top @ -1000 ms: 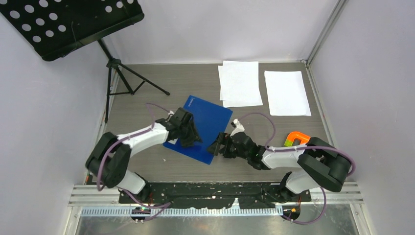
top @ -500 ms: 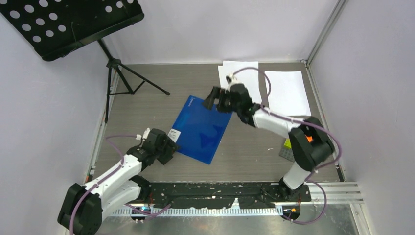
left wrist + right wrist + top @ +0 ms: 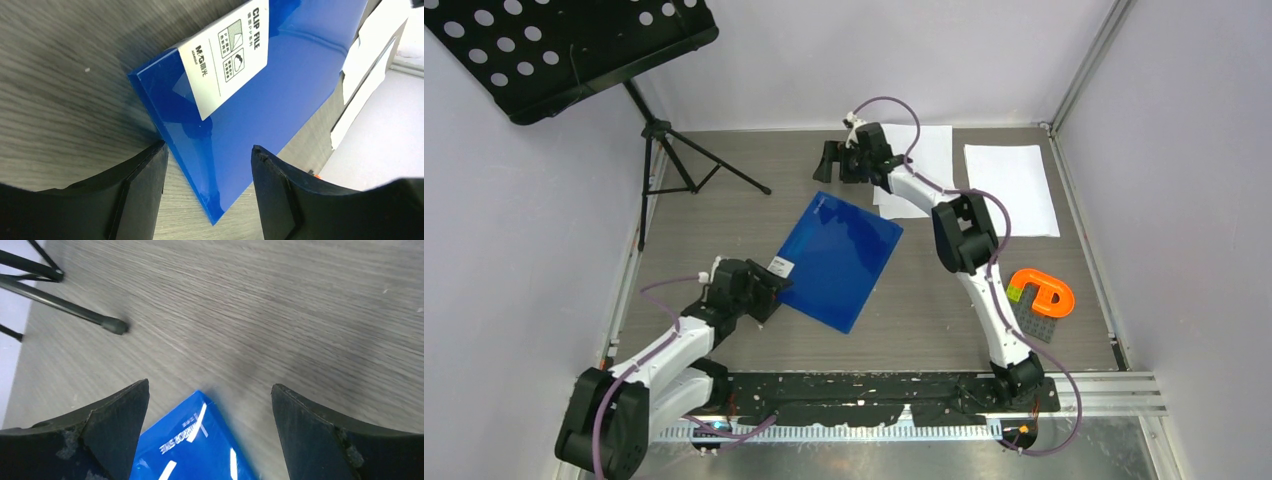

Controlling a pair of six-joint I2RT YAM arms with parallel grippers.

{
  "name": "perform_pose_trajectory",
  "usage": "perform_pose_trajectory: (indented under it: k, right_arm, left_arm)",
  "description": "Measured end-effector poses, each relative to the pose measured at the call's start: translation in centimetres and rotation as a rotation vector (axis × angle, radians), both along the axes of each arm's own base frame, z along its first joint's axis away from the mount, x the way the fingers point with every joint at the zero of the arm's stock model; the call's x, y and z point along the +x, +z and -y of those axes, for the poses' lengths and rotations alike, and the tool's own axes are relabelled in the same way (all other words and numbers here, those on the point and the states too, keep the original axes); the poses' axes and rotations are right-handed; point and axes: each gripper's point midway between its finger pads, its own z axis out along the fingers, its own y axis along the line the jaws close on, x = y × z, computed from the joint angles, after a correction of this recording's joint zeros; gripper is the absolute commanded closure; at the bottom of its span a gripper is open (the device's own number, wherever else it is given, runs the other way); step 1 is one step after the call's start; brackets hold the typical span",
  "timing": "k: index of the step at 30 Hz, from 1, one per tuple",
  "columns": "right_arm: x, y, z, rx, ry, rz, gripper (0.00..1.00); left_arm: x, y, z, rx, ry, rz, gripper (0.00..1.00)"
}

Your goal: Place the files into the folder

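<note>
The blue folder (image 3: pixel 839 258) lies shut and askew on the table, its white label (image 3: pixel 779 268) at the near-left corner. My left gripper (image 3: pixel 767 297) is low at that corner; in the left wrist view the folder (image 3: pixel 290 75) and label (image 3: pixel 232 55) run out ahead, and the corner sits between the open fingers (image 3: pixel 140 190) without being clamped. My right gripper (image 3: pixel 828 162) reaches out beyond the folder's far corner, open and holding nothing, with that corner (image 3: pixel 200 440) below its jaws. The files are white sheets at the back: one stack (image 3: pixel 924 165) partly under the right arm, another (image 3: pixel 1011 188) to its right.
A black music stand (image 3: pixel 574 50) stands at the back left, its tripod legs (image 3: pixel 694 170) spread onto the table; one leg (image 3: pixel 75 310) shows in the right wrist view. An orange piece (image 3: pixel 1044 292) rests on a grey plate (image 3: pixel 1036 322) at the right.
My left arm drew back off the folder to its near-left corner. My right arm swung from the folder's near edge out past its far corner. Both grippers opened wider; the folder shifted slightly.
</note>
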Motion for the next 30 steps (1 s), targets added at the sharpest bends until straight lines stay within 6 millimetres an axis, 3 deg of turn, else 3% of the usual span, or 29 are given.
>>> perform_pose_trajectory:
  k: [3,16,30]
  right_arm:
    - [0.6,-3.1,-0.7,-0.020,0.019,-0.048,0.02]
    - [-0.1,-3.2,-0.6,-0.016,0.024,-0.083,0.01]
    - [-0.8,-3.1,-0.6,0.011,0.026,-0.094,0.02]
  left_arm:
    - [0.5,0.0,-0.3,-0.024,0.010,-0.002,0.37]
    - [-0.4,0.7,-0.8,-0.010,-0.012,-0.011,0.38]
    - [1.2,0.5,-1.3,-0.025,0.017,0.011,0.39]
